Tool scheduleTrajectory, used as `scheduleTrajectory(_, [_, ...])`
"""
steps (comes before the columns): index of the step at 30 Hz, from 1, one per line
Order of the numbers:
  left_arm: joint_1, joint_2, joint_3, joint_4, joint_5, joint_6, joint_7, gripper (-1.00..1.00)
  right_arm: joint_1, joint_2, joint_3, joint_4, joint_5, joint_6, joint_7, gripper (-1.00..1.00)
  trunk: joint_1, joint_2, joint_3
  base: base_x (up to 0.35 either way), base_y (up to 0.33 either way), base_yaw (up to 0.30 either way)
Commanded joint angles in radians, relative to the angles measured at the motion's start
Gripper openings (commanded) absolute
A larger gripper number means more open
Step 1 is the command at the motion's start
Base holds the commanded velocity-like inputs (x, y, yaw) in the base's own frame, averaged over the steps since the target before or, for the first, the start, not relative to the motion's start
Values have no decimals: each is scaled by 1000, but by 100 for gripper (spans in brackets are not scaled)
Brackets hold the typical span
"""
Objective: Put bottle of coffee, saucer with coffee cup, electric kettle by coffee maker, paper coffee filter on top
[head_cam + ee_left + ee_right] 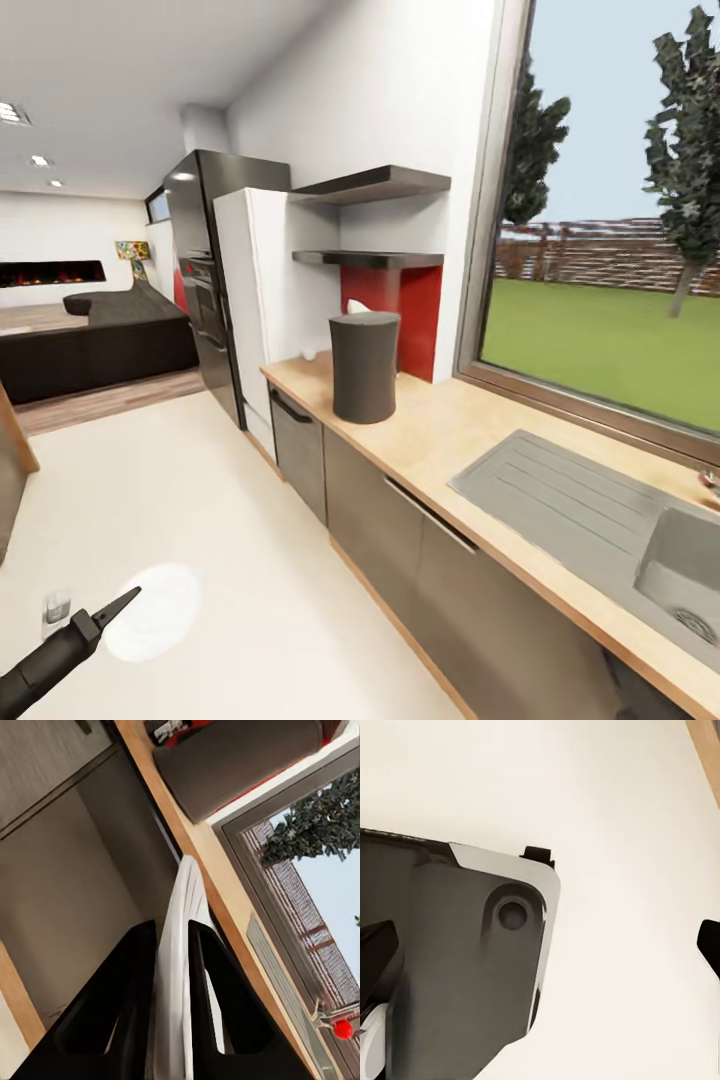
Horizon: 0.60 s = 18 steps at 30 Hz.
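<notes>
**Saucer carried toward the counter**

Kitchen cabinets in grey ran beneath the light wood counter [450, 430] along the window wall. In the head view the coffee maker [364, 366] stood upright on the counter below the lower of two black kitchen shelves [368, 258], with a small white object just beside it toward the refrigerator [262, 300]. A grey sink [680, 580] was set into the counter nearer the camera.

The left tool [118, 606] appeared low in the head view, over the pale floor [200, 480], holding the white saucer [152, 612] at its tip.

The left wrist view supplied what the head view did not: both black fingers [127, 1005] pressed against the saucer [180, 967], seen edge-on between them, with the counter edge and the coffee maker [232, 765] beyond.

The right wrist view showed floor, a dark robot body panel [457, 967] and one fingertip [709, 941] at each side edge of the frame; the right tool was open.
</notes>
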Motion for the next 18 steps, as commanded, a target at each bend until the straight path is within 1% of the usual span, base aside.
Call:
scheduleTrajectory(1, [-1,0,1,1,2,8,-2,-100,1,-1,5,-2,6,5,3,100,1,-1,0,285,184,285])
scheduleTrajectory(9, [0,0,1,1,2,8,-2,-100,1,-1,5,-2,6,5,4,100,1,-1,-4,285,184,275])
scheduleTrajectory(18, [3,0,1,1,2,8,-1,-100,1,-1,5,-2,6,4,5,100,1,-1,-14,285,184,223])
